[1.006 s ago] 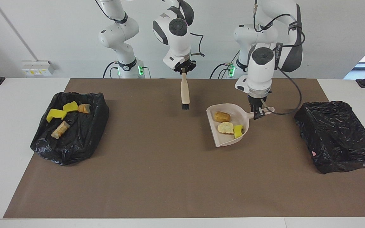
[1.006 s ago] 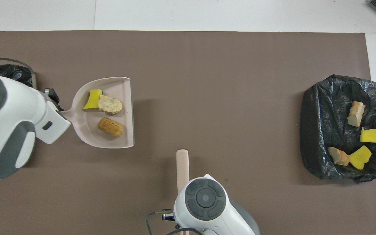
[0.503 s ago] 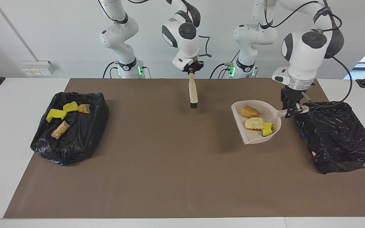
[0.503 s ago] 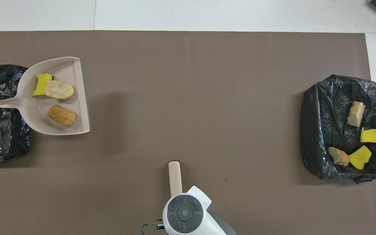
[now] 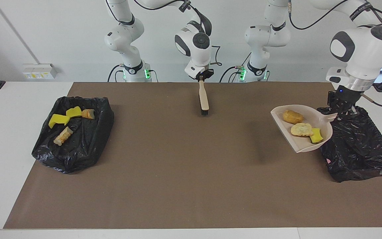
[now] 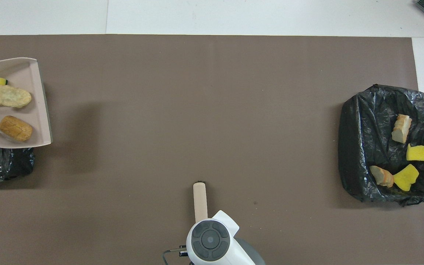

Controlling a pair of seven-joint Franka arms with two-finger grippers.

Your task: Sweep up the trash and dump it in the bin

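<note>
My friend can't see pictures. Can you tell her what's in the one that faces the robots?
The left gripper holds a beige dustpan with three trash pieces up beside a black-bagged bin. The right gripper holds a brush over the brown mat, and another bin holds four scraps.

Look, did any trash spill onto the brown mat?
No, nothing spilled. Three pieces ride in the dustpan, held up by the left gripper at the bin; four lie in the other bin. The right gripper holds the brush.
</note>
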